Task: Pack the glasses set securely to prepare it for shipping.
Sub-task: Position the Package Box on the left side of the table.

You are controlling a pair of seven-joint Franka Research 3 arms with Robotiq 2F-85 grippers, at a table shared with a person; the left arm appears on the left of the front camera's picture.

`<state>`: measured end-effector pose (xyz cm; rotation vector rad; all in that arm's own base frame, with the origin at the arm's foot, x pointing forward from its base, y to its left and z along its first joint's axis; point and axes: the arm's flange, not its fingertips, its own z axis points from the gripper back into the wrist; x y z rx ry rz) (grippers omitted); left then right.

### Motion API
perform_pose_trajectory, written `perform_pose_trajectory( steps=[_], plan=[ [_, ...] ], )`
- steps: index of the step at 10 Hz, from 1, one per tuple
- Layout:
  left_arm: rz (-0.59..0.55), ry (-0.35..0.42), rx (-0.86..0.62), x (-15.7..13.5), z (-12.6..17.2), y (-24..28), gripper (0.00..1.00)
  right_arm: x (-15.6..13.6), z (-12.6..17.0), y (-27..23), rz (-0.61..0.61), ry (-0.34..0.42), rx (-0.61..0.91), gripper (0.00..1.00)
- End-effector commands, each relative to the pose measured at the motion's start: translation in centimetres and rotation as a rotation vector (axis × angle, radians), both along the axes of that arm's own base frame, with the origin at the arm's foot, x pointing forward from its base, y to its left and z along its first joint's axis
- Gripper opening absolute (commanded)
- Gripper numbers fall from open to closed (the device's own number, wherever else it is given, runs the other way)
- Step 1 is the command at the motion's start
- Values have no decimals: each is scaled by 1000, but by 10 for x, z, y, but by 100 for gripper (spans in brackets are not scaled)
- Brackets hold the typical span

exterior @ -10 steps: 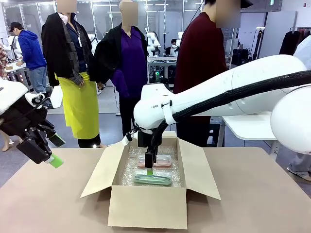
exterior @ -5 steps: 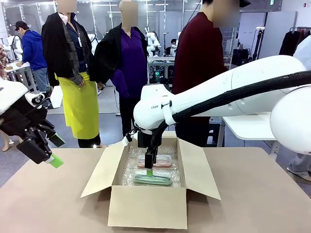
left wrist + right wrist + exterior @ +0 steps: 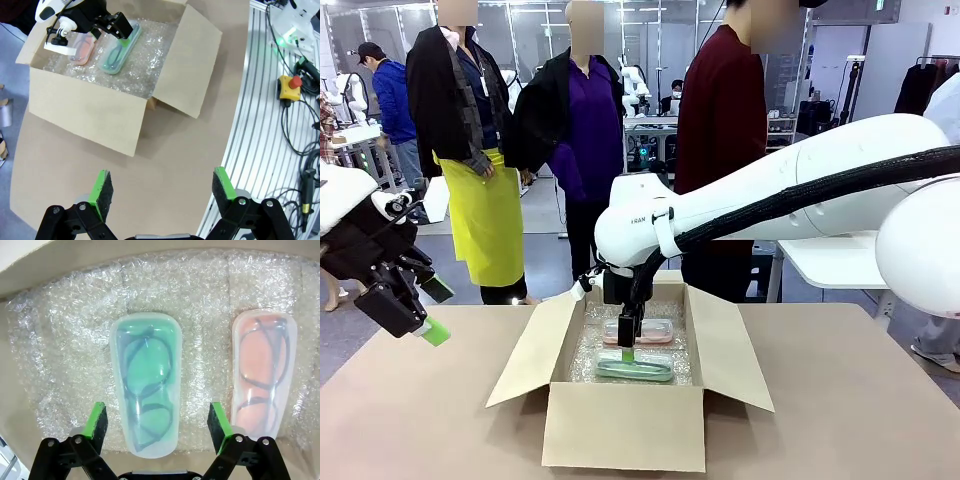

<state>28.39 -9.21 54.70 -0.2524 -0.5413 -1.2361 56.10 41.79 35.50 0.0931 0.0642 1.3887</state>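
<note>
Inside the box (image 3: 620, 425), green case (image 3: 146, 395) and pink case (image 3: 263, 375) lie on bubble wrap (image 3: 75, 330): likely light, slick, stiff; pinch across the width. Your right gripper (image 3: 157, 412) hangs open above green; left gripper (image 3: 162, 179) open, apart.

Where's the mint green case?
In the front view, the mint green case lies on bubble wrap inside the open cardboard box, beside the pink case, below the open right gripper.

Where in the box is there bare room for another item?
Bare bubble wrap lies between the mint green case and the box wall, and in a narrower strip between it and the pink case. Crowded where the right gripper hangs.
</note>
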Motion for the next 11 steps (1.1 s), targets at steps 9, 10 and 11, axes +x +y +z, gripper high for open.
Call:
perform_pose_trajectory(
  steps=[9,10,11],
  plan=[
    [85,314,-332,96,-2,47,100,-46,130,-60,-6,-55,123,100],
    [160,335,-399,115,-21,62,100,-58,146,-85,0,-73,126,100],
    [221,388,-467,129,-39,73,100,-70,159,-110,-11,-94,144,100]
  ],
)
